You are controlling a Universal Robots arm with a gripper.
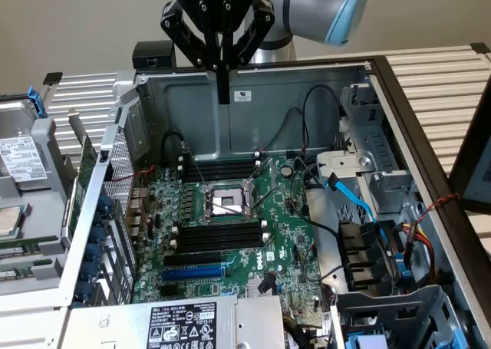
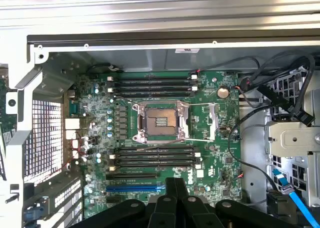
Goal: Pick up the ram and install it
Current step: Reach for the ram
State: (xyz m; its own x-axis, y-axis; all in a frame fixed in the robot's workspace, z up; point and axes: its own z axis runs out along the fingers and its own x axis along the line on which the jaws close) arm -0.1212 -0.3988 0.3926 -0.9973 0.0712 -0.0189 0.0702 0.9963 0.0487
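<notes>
At the exterior view's left, the ram (image 1: 84,172), long thin green circuit-board sticks, sits in the grey tray beside the open grey metal computer case (image 1: 268,111) (its chips are hard to make out). Further right, the black gripper (image 1: 223,94) hangs above the green motherboard (image 1: 284,234), fingers pressed together, empty, well apart from the ram.

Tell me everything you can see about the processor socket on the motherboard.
The processor socket is a square silver metal frame around a pale centre, with no cooler on it. It lies flat in the middle of the green motherboard, between two banks of black memory slots. Thin wire levers run beside it.
</notes>
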